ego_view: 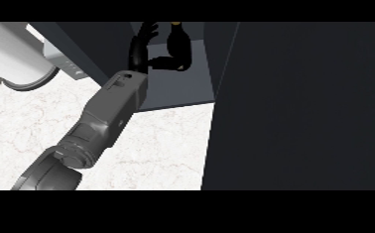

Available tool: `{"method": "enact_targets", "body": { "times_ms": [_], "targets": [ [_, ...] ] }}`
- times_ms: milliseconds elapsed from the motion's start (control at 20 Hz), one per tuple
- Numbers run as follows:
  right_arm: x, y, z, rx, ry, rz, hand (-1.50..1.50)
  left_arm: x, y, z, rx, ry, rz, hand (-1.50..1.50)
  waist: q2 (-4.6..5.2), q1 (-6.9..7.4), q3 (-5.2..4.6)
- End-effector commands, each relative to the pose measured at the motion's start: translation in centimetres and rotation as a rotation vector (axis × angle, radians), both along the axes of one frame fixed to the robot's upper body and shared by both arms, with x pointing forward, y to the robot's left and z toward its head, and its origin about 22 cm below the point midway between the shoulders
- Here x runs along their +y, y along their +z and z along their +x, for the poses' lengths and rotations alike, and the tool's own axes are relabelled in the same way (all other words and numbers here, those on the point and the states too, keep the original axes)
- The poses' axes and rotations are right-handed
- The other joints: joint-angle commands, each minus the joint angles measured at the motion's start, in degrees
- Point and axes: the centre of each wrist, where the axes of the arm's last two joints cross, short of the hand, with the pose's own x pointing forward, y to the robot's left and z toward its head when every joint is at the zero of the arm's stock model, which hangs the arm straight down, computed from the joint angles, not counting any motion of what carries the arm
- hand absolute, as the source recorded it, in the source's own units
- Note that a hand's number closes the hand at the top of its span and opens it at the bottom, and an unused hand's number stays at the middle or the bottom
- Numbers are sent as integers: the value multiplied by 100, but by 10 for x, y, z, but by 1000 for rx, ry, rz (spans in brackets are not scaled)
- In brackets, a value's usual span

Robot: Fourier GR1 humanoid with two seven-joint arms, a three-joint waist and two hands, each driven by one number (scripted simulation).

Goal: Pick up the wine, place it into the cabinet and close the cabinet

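While the arm reaches up the middle of the frame, I see my left hand inside the open cabinet, at the top centre. Its fingers stand mostly straight and slightly spread, with the thumb pointing toward the wine, a dark bottle that stands upright just to the right of the hand on the cabinet's grey floor. From this angle I cannot tell whether the thumb touches the bottle or sits just apart from it; nothing is curled round the glass. My right hand is nowhere in the frame.

I judge the bottle to be already placed, so the step in hand is to withdraw and then shut the door. The big dark panel filling the right half of the frame reads to me as the open cabinet door, though I cannot see its hinge. The pale marbled counter lies below, and a white rounded appliance sits at the upper left.

To do this well, I would draw the hand back along the line of the forearm, down and left in the frame, keeping the thumb away from the bottle so it is not tipped. Only once the fingers are past the cabinet's front edge would I go to the door, and I would check that the bottle stands deep enough for the door to close.
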Motion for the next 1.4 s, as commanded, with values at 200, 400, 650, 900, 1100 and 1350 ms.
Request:
{"method": "enact_targets", "body": {
  "times_ms": [200,400,650,900,1100,1350],
  "targets": [
    [-3,25,-18,-21,60,91,-150,4,9,5,-56,-6,-24,-150,10,59,-7],
    [-5,22,-18,10,46,78,-150,4,29,14,-78,-114,-98,-150,-19,92,-4],
    [-6,23,-25,13,53,61,-150,-27,34,11,-149,-160,-228,150,-67,33,-1],
    [-5,22,-25,17,33,60,-150,-38,29,6,-164,-273,-314,150,-90,195,0],
    [-8,33,-25,8,-10,86,-150,-51,40,7,-156,-359,-336,-150,-165,500,-1],
    [-16,40,-39,48,-18,81,-150,-37,38,9,-145,-362,-350,-150,-212,492,6]
  ]
}}
